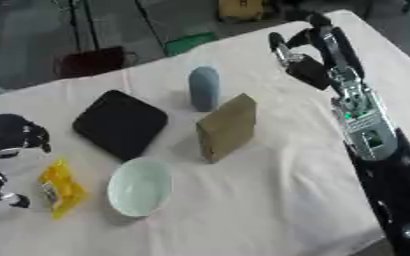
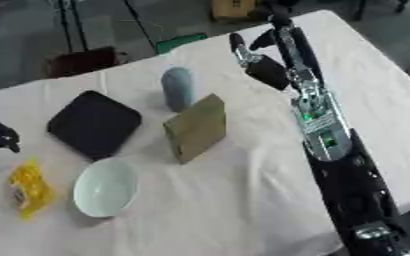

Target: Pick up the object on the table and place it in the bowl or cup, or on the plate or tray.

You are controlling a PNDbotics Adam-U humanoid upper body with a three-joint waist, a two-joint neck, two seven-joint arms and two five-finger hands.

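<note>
- One yellow packet (image 1: 60,187) lies flat on the white tablecloth (image 1: 270,200) near the robot's left edge, its long axis running from the far side toward the near side, tilted a little; which end is its top I cannot tell.
- It is crinkled and glossy, with a small dark-and-white patch on its left side.
- Just to its right, apart from it, sits a pale green bowl (image 1: 140,187), mouth up.
- Beyond the bowl lies a black square tray (image 1: 120,123), then a brown box (image 1: 228,127) standing on edge, with a grey-blue cylinder (image 1: 203,88) upright behind it.
- Left hand (image 1: 12,134) hangs just left of the packet with fingers curled, holding nothing and not touching it; the left eye view shows most of it, the right eye view only a sliver at the frame edge.
- Right hand (image 2: 259,55) stretches far across the table, fingers spread, holding nothing; the right eye view shows more of its forearm.
</note>
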